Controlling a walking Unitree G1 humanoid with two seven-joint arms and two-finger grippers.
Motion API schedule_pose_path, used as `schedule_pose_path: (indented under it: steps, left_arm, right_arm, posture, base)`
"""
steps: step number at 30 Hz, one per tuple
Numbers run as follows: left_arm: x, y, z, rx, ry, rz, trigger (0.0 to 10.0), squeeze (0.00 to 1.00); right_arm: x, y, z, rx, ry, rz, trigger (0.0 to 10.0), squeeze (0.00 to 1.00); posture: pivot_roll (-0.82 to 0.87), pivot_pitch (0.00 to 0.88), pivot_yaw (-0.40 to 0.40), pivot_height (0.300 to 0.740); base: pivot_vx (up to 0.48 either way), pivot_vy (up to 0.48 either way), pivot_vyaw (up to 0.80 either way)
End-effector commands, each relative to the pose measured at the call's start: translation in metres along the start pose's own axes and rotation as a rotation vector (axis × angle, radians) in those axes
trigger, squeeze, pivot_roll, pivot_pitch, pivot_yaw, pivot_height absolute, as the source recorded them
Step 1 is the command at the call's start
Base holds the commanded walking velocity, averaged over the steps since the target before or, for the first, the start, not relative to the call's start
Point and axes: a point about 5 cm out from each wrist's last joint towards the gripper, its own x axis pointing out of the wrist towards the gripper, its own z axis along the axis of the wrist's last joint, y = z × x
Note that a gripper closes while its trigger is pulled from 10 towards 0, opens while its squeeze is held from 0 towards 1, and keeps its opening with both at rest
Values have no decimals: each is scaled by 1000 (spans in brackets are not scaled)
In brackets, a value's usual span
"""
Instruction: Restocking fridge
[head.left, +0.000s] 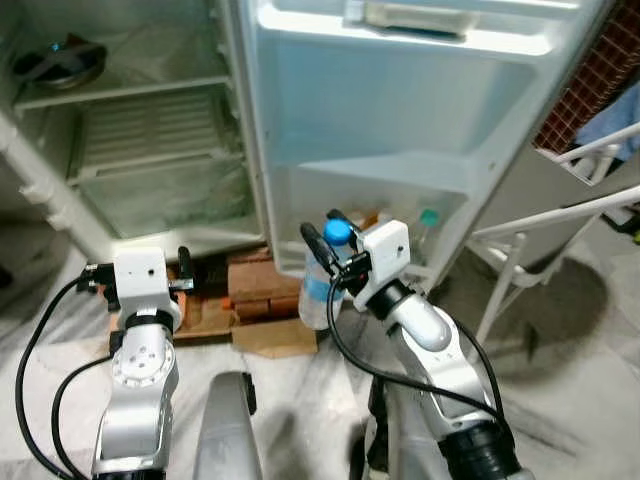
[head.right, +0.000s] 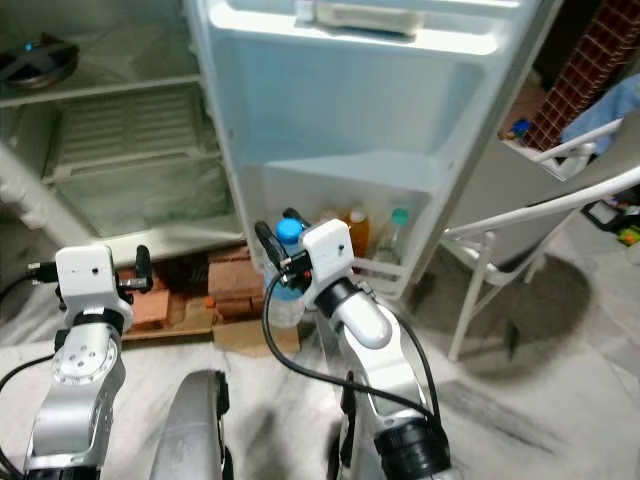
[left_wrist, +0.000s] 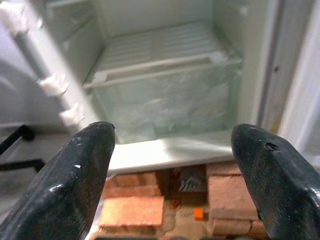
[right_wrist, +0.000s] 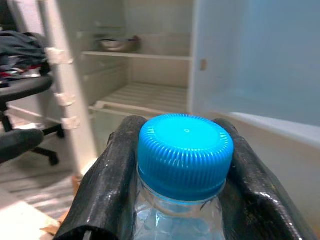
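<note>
your right gripper is pinching a water bottle just under its blue cap, one black finger pressed against each side of the neck. the bottle hangs upright in front of the open fridge door, near the door's bottom shelf. its lower half is partly hidden behind the gripper body and cable, and the label is hard to read.

on that bottom shelf, at about 2 o'clock from the held bottle, you can make out an orange bottle and a green-capped bottle; both are partly hidden by the shelf rail.

your left gripper holds nothing, fingers spread wide, and points at the fridge's clear bottom drawer. bricks sit under the fridge.

at 11 o'clock, a dark bowl rests on an upper shelf, cut off by the edge. at 3 o'clock stands a white chair, only partly visible.
</note>
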Motion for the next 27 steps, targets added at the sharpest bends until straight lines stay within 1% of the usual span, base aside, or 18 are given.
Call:
schedule_pose_path:
  steps: [1, 7, 13, 14, 16, 27]
  left_arm:
    - [-2, 1, -5, 8, 23, 8, 10000, 0]
    - [-2, 1, -5, 9, 25, 15, 10000, 0]
    - [-2, 1, -5, 9, 27, 15, 10000, 0]
    - [-2, 1, -5, 9, 27, 15, 10000, 0]
    - [-2, 1, -5, 9, 26, 15, 10000, 0]
    - [-1, 1, -3, 15, 5, 17, 10000, 0]
  right_arm:
    - [1, 1, 8, -9, -42, 11, 10000, 0]
    - [1, 2, 7, -5, -34, 19, 10000, 0]
    - [0, 3, 6, -2, -34, 20, 10000, 0]
    - [0, 3, 6, -2, -34, 20, 10000, 0]
    - [0, 2, 6, -3, -36, 19, 10000, 0]
    - [1, 2, 7, -3, -42, 17, 10000, 0]
  posture:
    - [128, 81, -13, 571]
    - [129, 83, -14, 571]
    - [127, 86, -13, 536]
    - [127, 86, -13, 536]
    - [126, 86, -12, 516]
    - [125, 86, -12, 516]
  base:
    - [0, 0, 0]
    - [0, 0, 0]
    - [0, 0, 0]
    - [0, 0, 0]
    - [0, 0, 0]
    - [0, 0, 0]
